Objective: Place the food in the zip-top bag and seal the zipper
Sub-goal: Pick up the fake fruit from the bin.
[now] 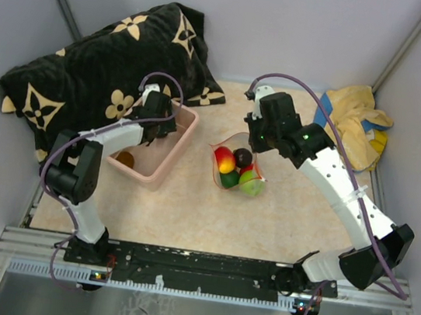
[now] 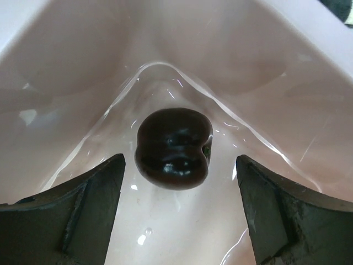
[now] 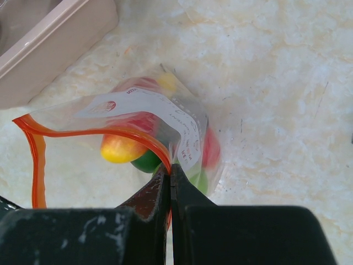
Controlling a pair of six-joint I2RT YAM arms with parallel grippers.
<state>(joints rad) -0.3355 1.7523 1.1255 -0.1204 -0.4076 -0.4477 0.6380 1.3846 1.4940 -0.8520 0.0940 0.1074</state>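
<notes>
The zip-top bag lies mid-tabletop before us, its mouth gaping, with red, yellow, green and dark food inside, and our right jaws are pressed together on the orange-red zipper at the mouth's edge. Slightly further and to the left, our left jaws stand spread wide inside the pink tub, either side of a dark brown fruit in its corner, not touching it. Beyond lie a black flowered blanket and, far right, a yellow cloth.
</notes>
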